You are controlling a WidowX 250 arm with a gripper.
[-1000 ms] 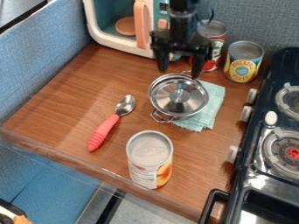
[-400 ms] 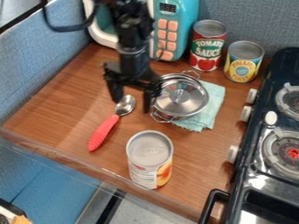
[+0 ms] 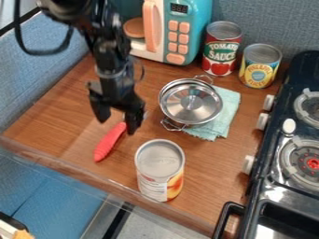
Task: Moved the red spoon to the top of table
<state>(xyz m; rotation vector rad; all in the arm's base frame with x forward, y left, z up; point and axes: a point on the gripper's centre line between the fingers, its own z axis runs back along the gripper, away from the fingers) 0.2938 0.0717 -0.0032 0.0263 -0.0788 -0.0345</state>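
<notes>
Red spoon [image 3: 109, 142], upper end probably behind the tool [image 3: 116, 125]

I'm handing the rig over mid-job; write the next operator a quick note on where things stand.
Gripper: open, empty, at the spoon's bowl end.
Red spoon: on the table, left of the lidded pot in the view; bowl mostly hidden behind the gripper.
Done: gripper at the spoon, no grasp yet.
Left: grasp it, carry it to the table's top, release.
</notes>
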